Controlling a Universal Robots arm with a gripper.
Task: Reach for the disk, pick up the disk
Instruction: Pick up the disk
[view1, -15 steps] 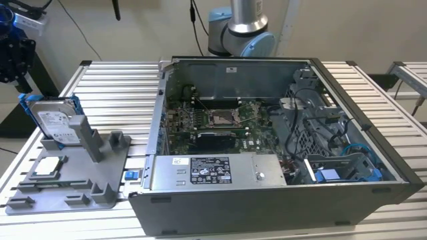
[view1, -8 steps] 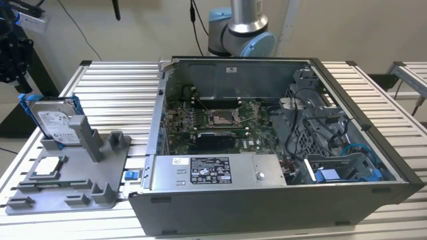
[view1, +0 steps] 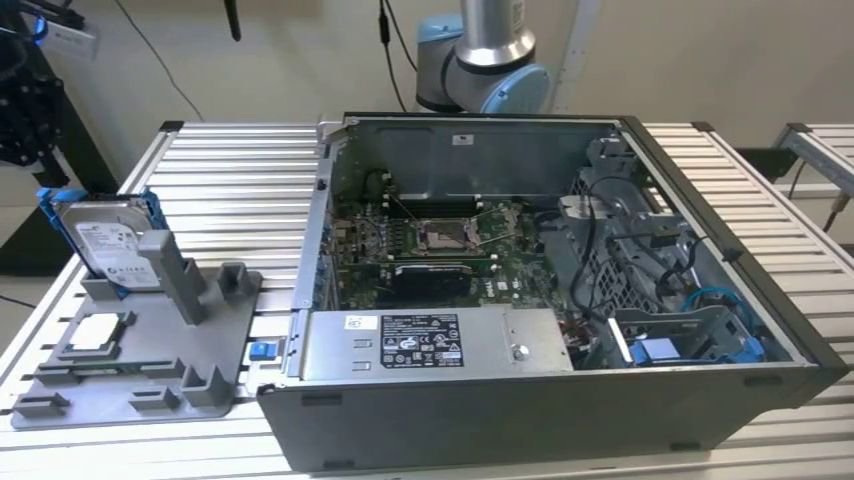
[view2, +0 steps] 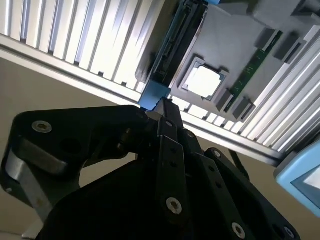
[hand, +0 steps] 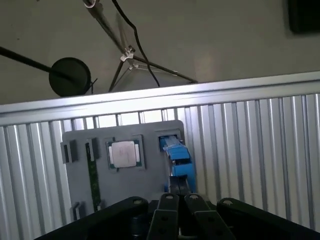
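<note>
Over at the left edge of the exterior view, a bit above the middle, the disk (view1: 110, 240) is standing on edge in a slot at the upper-left corner of the gray fixture tray (view1: 147, 375). It has blue rails down both sides and its label faces the camera. Parking it upright like that makes sense to me: the top edge sticks up free, so anything coming from above has something to grab. The little white-topped chip (view1: 94, 333) lies flat in its own pocket lower down on the same tray, apart from the disk. The open computer case (view1: 534, 410) takes up the middle and right of the frame, and the arm (view1: 487, 50) runs out of the top of the picture behind it.

In both wrist views the gripper (view2: 164, 106) points down at the disk's blue top edge. It looks lined up along that edge, I'd guess on purpose for a straight drop. It's clenched shut. It isn't grasping anything though: in the exterior view the disk sits alone in its slot with nothing touching it.
</note>
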